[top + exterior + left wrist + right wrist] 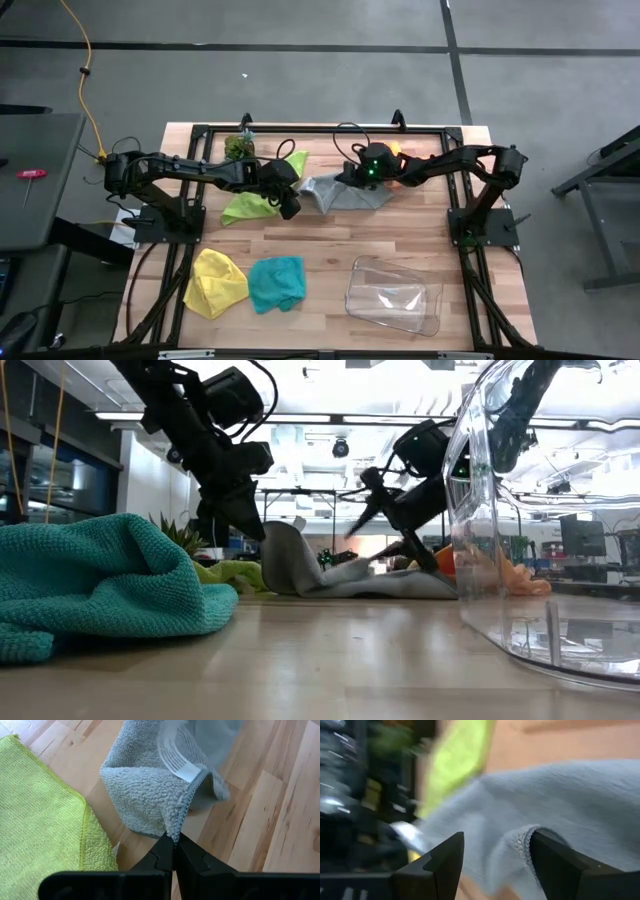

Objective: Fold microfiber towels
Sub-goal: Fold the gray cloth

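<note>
The grey towel [350,192] lies crumpled at the table's far middle, with its left corner raised. My left gripper [291,208] is shut on that corner. My right gripper [345,178] is open and low over the towel's far side. Its fingers stand on either side of a hemmed edge [522,844]. A lime green towel [250,205] lies left of the grey one. A yellow towel [215,282] and a teal towel [277,283] lie bunched near the front edge. An orange towel [402,150] shows partly behind my right arm. My left gripper pinches a corner of the grey towel [173,834] between its two fingertips, right at the stitched hem. The fingers slant down from the table's left. The corner [272,532] is held up off the wood, and the rest of the cloth sags onto the table. My right gripper stands astride the towel's hem; whether its fingers touch the cloth, I cannot tell.
A clear plastic tray [393,295] stands at the front right. A small green leafy clump [238,147] sits at the far edge, left of middle. Bare wood lies between the grey towel and the tray.
</note>
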Available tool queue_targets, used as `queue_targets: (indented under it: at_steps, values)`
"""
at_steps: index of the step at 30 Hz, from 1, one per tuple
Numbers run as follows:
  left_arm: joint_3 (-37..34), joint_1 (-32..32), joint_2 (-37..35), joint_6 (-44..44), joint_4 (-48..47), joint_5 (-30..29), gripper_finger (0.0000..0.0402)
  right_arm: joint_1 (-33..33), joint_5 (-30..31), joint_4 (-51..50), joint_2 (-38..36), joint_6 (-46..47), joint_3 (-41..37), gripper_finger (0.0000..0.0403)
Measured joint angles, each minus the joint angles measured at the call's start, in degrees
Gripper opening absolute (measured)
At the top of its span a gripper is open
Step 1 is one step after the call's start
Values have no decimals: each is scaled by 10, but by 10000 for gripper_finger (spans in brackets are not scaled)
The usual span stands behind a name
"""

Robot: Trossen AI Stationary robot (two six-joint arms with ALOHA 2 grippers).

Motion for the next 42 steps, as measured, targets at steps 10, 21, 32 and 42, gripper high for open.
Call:
queue_targets:
  at_steps: [10,21,32,42]
  values:
    - [0,0,0,0,0,0,0,-13,41,-150,-31,-168,66,216]
    - [0,0,0,-5,2,-3,0,42,104,-437,-98,-714,141,216]
    - [0,0,0,-5,1,-4,0,90,234,-393,-20,-887,137,216]
    - [0,0,0,-9,2,-4,0,117,293,-343,26,-959,137,178]
